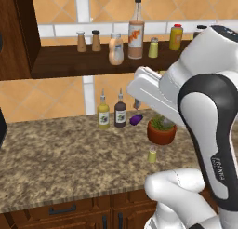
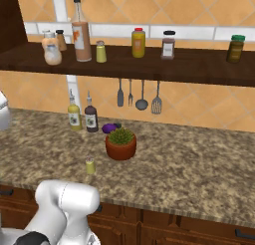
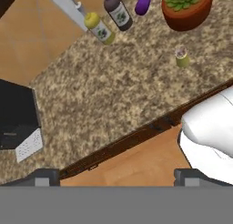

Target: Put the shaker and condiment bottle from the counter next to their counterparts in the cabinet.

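The tiny yellow-green shaker (image 1: pixel 152 154) (image 2: pixel 90 165) (image 3: pixel 182 57) stands on the granite counter in front of a potted plant. Up on the dark cabinet shelf (image 1: pixel 65 63) (image 2: pixel 199 67), the squat peach-orange condiment bottle (image 1: pixel 115 50) (image 2: pixel 52 51) stands just left of the tall spouted bottle (image 1: pixel 136 35) (image 2: pixel 81 37). A second yellow-green shaker (image 1: pixel 153 48) (image 2: pixel 101 52) is to that bottle's right. My gripper (image 3: pixel 117 177) is open and holds nothing. It hangs high, looking down over the counter's front edge, well apart from the counter shaker.
A terracotta plant pot (image 1: pixel 161 131) (image 2: pixel 121 145), a purple eggplant (image 1: pixel 136 119), a yellow bottle (image 1: pixel 103 114) and a dark bottle (image 1: pixel 120 112) stand by the wall. A black appliance (image 3: pixel 16 114) sits at the counter's left. Brown shakers (image 1: pixel 88 41), jars and hanging utensils (image 2: pixel 139 95) line the shelf.
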